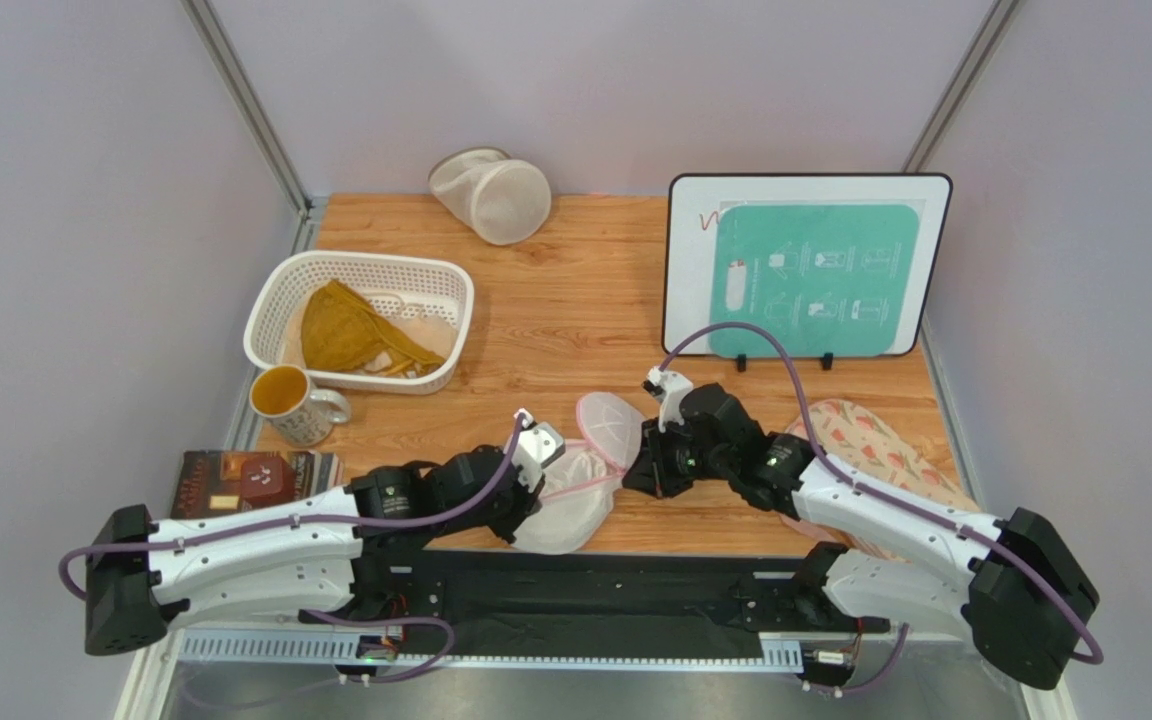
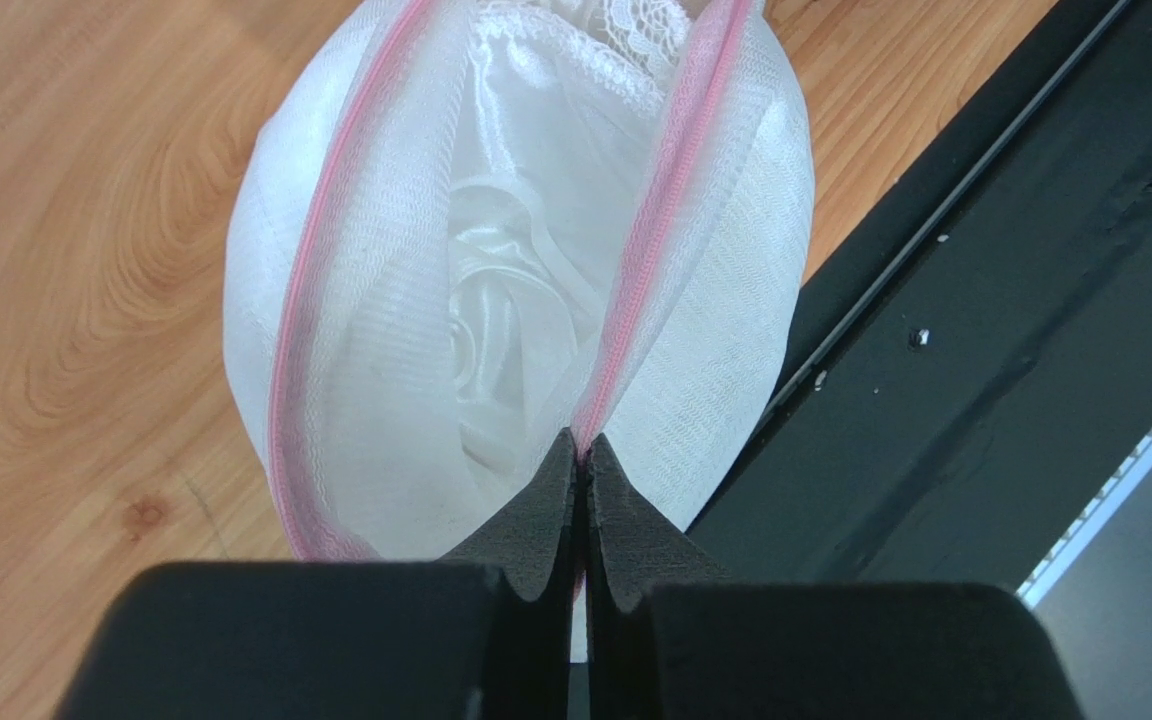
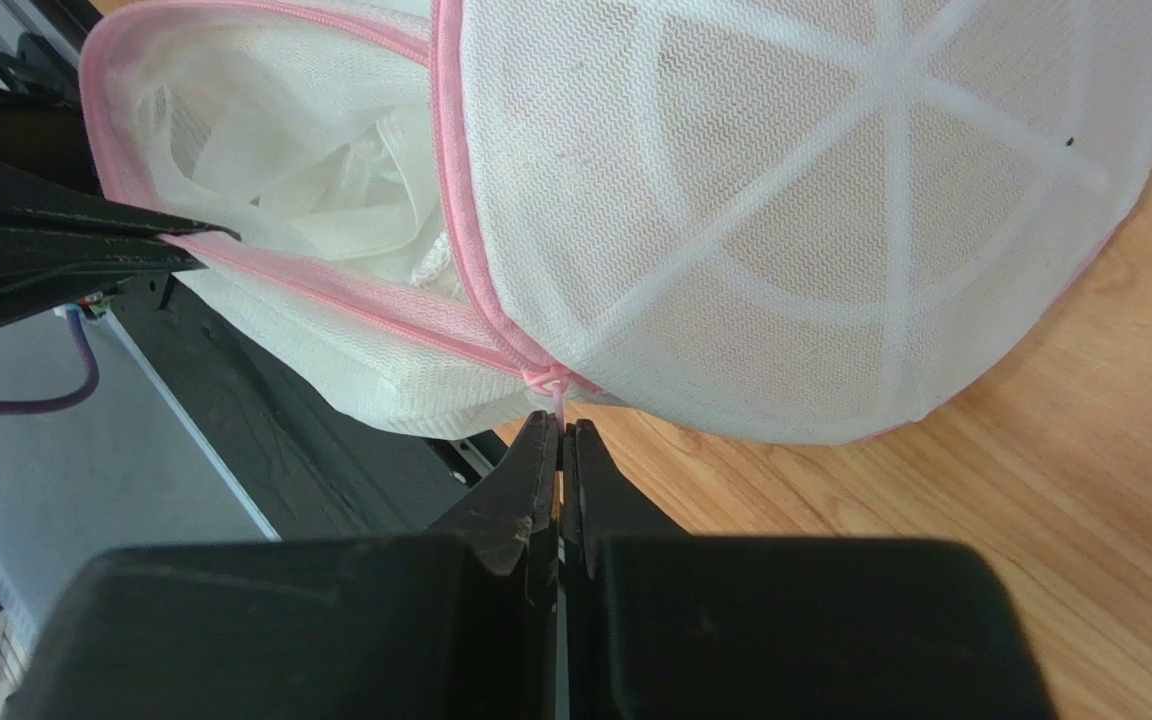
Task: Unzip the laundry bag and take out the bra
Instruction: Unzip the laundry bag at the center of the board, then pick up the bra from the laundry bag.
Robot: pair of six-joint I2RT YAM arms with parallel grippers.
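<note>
The laundry bag (image 1: 575, 510) lies at the table's near edge between my arms. It is unzipped most of the way, and its ribbed dome half (image 3: 838, 195) is tipped up and away from the other half. The white bra (image 2: 515, 285) lies inside the open bag and also shows in the right wrist view (image 3: 312, 135). My left gripper (image 2: 585, 450) is shut on the bag's pink zipper trim (image 2: 642, 270) at the near rim. My right gripper (image 3: 558, 428) is shut on the pink zipper pull (image 3: 549, 386) where the two halves meet. In the top view the left gripper (image 1: 549, 477) and right gripper (image 1: 636, 465) flank the bag.
A white basket (image 1: 279, 294) holds a mustard-yellow garment (image 1: 345, 330) at the left. A mug (image 1: 288, 399) and a dark book (image 1: 244, 480) lie near it. A cream cylindrical mesh bag (image 1: 495, 195) and an instruction board (image 1: 805, 267) stand at the back. A pink patterned cloth (image 1: 875, 443) lies under the right arm.
</note>
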